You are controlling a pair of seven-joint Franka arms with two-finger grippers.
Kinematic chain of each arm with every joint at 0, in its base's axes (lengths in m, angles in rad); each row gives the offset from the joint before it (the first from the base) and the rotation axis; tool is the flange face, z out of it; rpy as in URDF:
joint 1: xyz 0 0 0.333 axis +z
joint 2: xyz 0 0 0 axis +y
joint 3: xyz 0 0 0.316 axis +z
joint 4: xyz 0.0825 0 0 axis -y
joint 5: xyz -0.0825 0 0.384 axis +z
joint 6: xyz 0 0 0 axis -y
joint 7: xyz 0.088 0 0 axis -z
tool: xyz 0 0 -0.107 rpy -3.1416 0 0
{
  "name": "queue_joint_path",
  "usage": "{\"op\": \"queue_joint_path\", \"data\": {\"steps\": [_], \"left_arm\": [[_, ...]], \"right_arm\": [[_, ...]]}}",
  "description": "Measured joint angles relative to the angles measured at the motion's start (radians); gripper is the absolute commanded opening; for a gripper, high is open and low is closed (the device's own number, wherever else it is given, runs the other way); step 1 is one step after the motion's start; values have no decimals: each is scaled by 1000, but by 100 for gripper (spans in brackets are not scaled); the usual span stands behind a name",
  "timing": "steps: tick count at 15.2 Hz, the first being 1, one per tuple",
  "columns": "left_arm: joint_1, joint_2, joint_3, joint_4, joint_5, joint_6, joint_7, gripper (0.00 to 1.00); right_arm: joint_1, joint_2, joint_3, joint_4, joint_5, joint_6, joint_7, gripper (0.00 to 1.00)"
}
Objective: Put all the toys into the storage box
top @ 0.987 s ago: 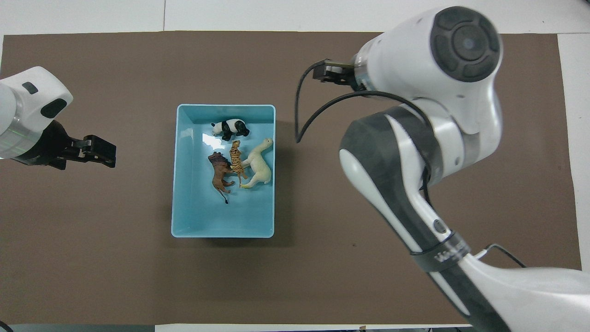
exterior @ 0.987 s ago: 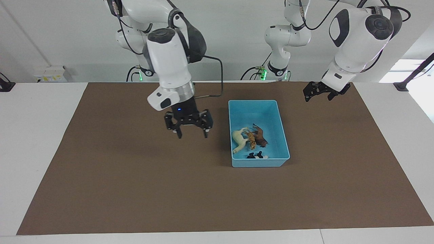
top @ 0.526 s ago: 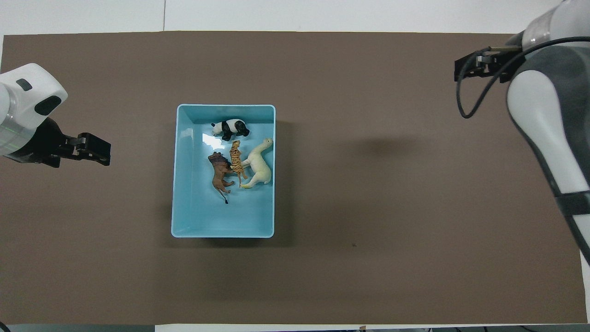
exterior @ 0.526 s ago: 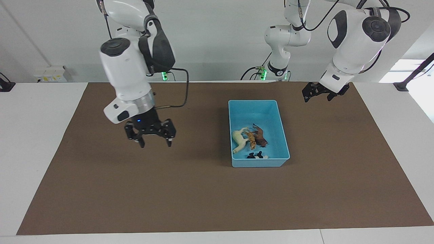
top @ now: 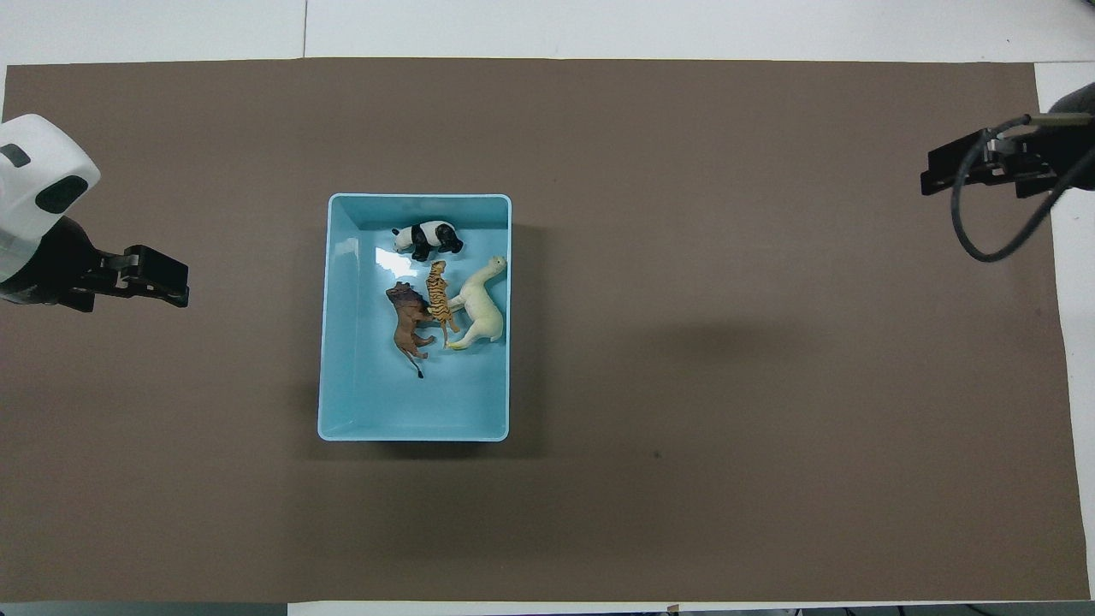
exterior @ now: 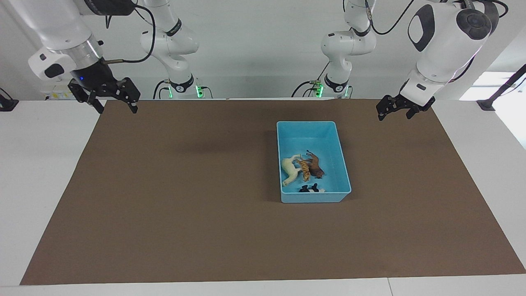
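Observation:
The light blue storage box (exterior: 313, 130) stands on the brown mat, also in the overhead view (top: 411, 402). All the toys lie inside it: the cream horse (exterior: 289, 170) (top: 481, 308), the orange tiger (exterior: 305, 169) (top: 439, 295), the dark brown lion (exterior: 315, 166) (top: 409, 323) and the panda (exterior: 311, 188) (top: 425, 237). My right gripper (exterior: 117, 109) (top: 984, 162) is open and empty, raised over the mat's corner at the right arm's end. My left gripper (exterior: 394, 114) (top: 175, 287) is open and empty, raised over the mat at the left arm's end.
The brown mat (exterior: 185, 205) covers most of the white table (exterior: 41, 164). A wall socket box (exterior: 61, 90) sits past the table edge at the right arm's end. Nothing else stands on the mat.
My right gripper has swung away from beside the box to the mat's corner at the right arm's end. My left gripper has drifted slightly away from the box. The toys have not moved.

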Motion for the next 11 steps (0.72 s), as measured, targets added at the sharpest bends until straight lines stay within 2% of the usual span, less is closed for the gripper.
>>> {"op": "queue_joint_path", "data": {"steps": [5,11], "left_arm": [[1,2,-2,6,0,-2,27,100],[2,7,4,4,0,-1,33,100]], "right_arm": [[7,-29,-16,-78,-52,24,-26,100],[7,-34,-18,-105,-53,61,-26,100]]}}
